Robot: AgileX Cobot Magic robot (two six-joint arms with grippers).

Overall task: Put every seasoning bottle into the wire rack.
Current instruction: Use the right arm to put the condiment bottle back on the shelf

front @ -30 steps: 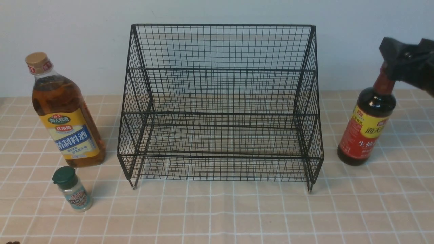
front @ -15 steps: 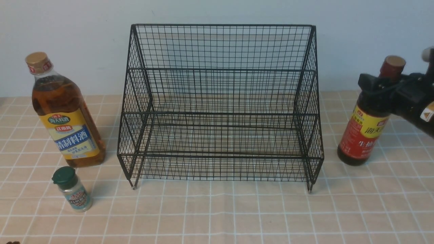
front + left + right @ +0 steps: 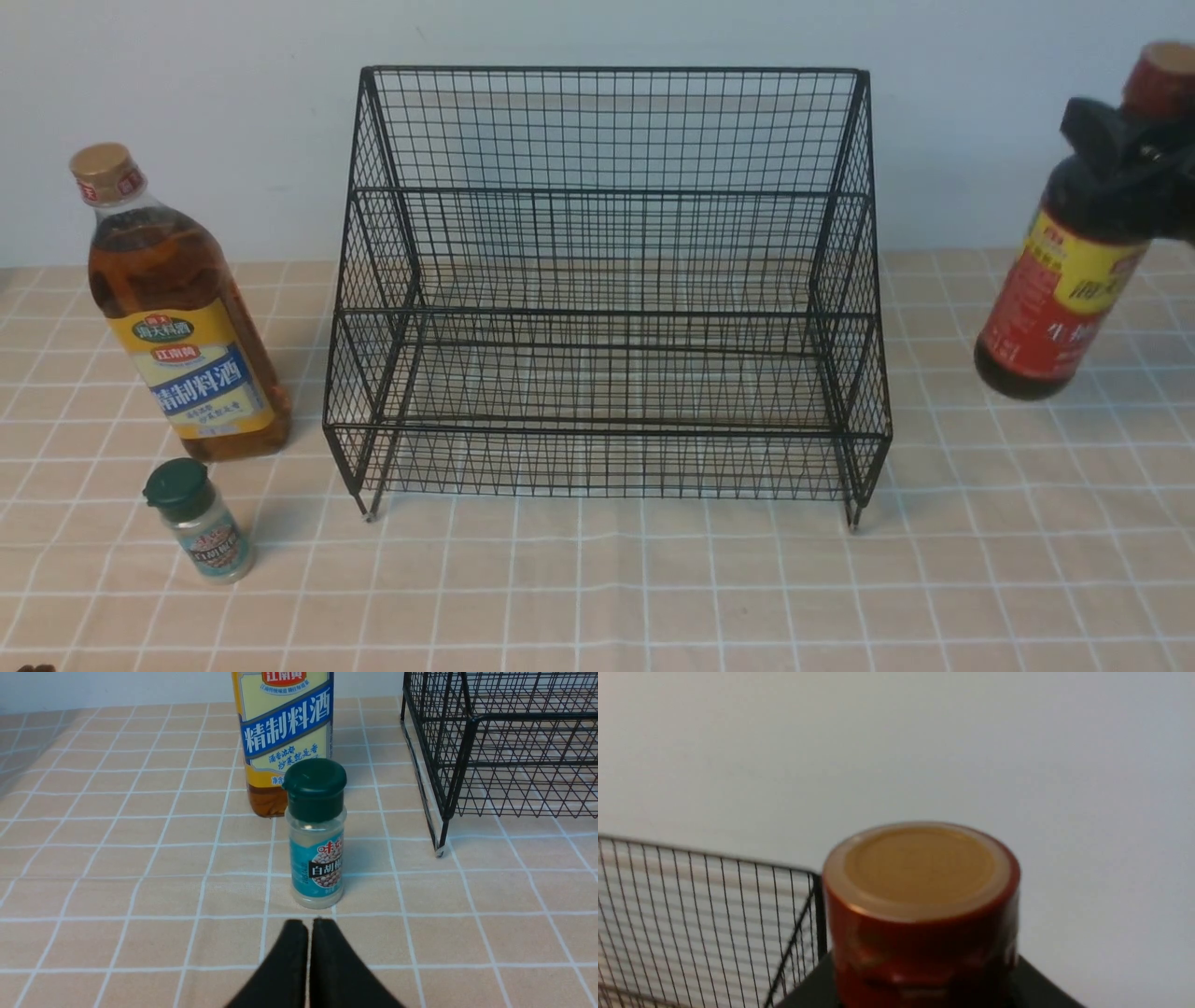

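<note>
My right claw [image 3: 1116,154] grips the dark sauce bottle [image 3: 1050,299] by its neck, tilted, off the checked tablecloth [image 3: 653,579]. My left claw [image 3: 309,928] is pinched shut, empty. Pale wall [image 3: 187,84] behind.

The wire rack [image 3: 607,69] stood at the middle of the worktop [image 3: 597,597], its back toward the wall [image 3: 187,75]. To its left stood the tall bottle [image 3: 177,317], with the shaker [image 3: 201,523] just in front of it and the left tool [image 3: 308,924] low on the shaker's near side, apart from it. To the rack's right the sauce bottle [image 3: 1055,299] hung tilted, clear of the worktop, its neck in the right tool [image 3: 1120,159].
</note>
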